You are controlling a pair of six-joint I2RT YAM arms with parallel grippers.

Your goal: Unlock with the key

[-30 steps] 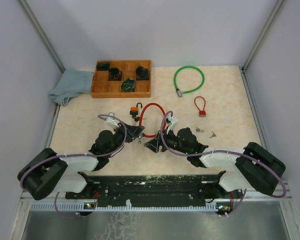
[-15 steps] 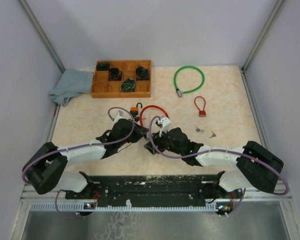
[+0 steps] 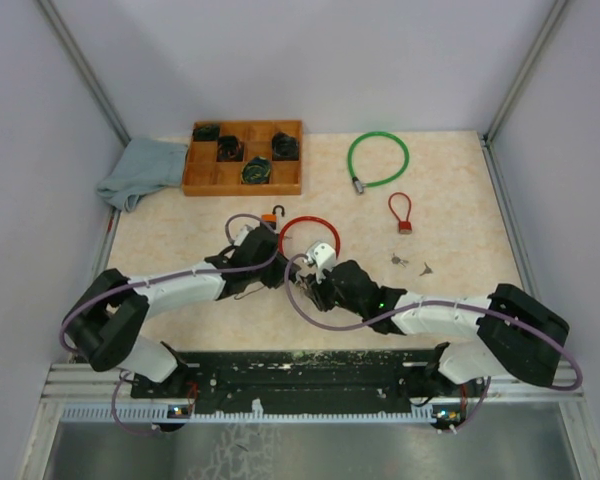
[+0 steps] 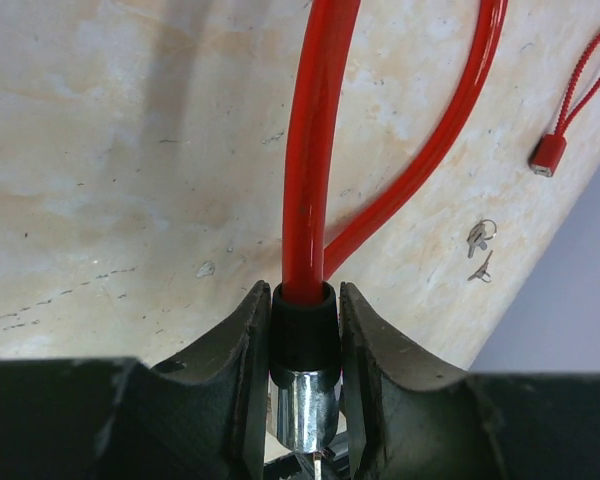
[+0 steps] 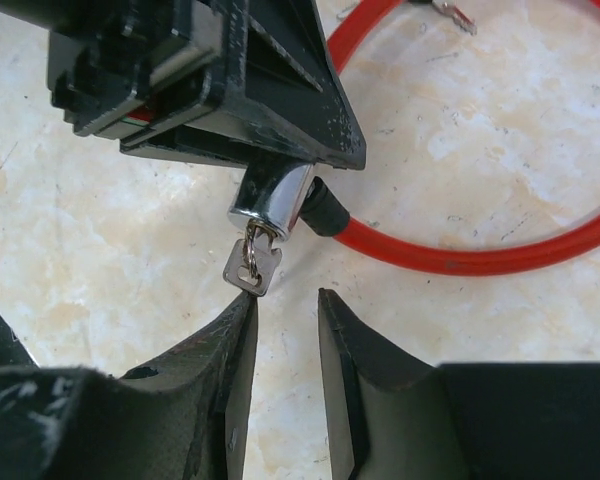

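Snugly in left gripper (image 4: 304, 297): red cable lock (image 4: 314, 150)

Overhead, the key (image 5: 252, 270) is too small for us to find. Left wrist view crops the red cable lock (image 4: 305, 200): loop above, barrel below. Contents of the tray (image 3: 210, 180) unreadable.

Bright, even light; soft, faint shadows

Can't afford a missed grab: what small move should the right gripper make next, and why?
Probably nudge the right gripper forward, a touch sideways, to bracket the key. It sticks out of the chrome end of the cable lock beyond the open gripper, off its centreline; the left gripper clamps the lock.
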